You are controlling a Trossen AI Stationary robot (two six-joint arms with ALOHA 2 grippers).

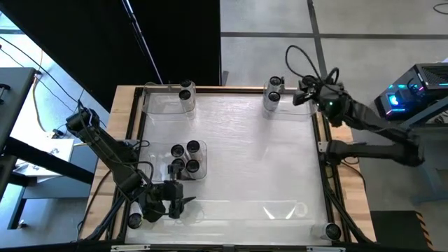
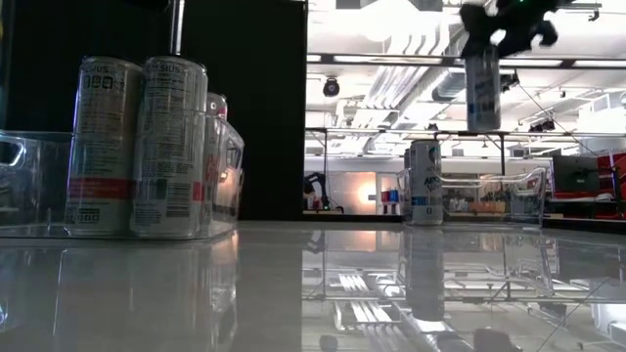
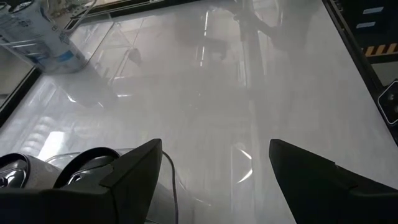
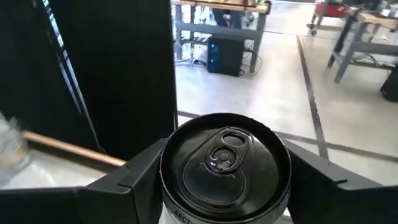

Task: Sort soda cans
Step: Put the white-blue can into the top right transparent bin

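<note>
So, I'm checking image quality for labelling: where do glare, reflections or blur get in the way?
High view: the table is washed pale. Low view: the glossy top mirrors the ceiling lights and cans. Left wrist view: bright streaks cross the surface, and the tray edges look soft. Right wrist view: the held can is sharp, the room behind softer.

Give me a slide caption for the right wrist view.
Right gripper clamps a black-topped soda can between its fingers.
</note>
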